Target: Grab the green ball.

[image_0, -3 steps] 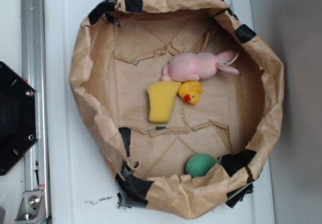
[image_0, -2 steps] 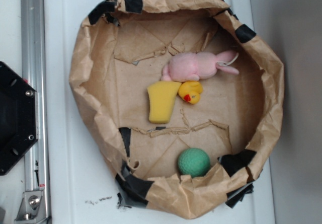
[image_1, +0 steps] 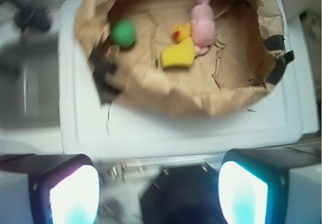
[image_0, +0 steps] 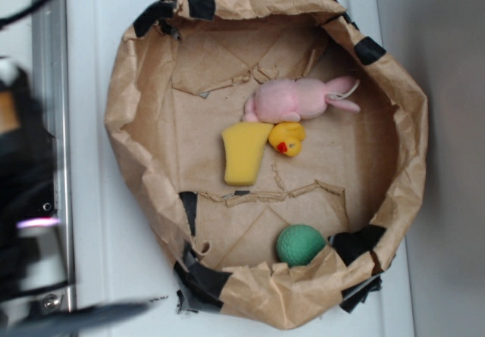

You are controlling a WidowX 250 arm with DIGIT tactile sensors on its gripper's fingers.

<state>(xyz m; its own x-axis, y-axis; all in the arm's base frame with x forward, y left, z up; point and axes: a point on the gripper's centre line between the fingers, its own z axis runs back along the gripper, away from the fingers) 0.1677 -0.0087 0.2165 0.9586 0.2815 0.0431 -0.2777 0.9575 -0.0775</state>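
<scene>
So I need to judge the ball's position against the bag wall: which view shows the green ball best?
The exterior view: the green ball is sharp there, sitting against the paper wall near black tape. The wrist view shows it only small and blurred, far beyond the open pincer.

We see a crumpled brown paper basin (image_0: 129, 125) patched with black tape (image_0: 201, 276), filling the middle of the frame and resting on a white worktop (image_0: 95, 223). Inside, near the centre, a pink plush bunny (image_0: 299, 98) lies on its side. Just below it sit a yellow sponge block (image_0: 244, 154) and a yellow rubber duck (image_0: 288, 138), the duck touching the sponge's right side and the bunny's underside. A metal rail (image_0: 51, 57) runs down the left edge. In the wrist view the same bunny (image_1: 203, 22), duck (image_1: 181, 31) and sponge (image_1: 178, 56) cluster together at upper centre.
</scene>
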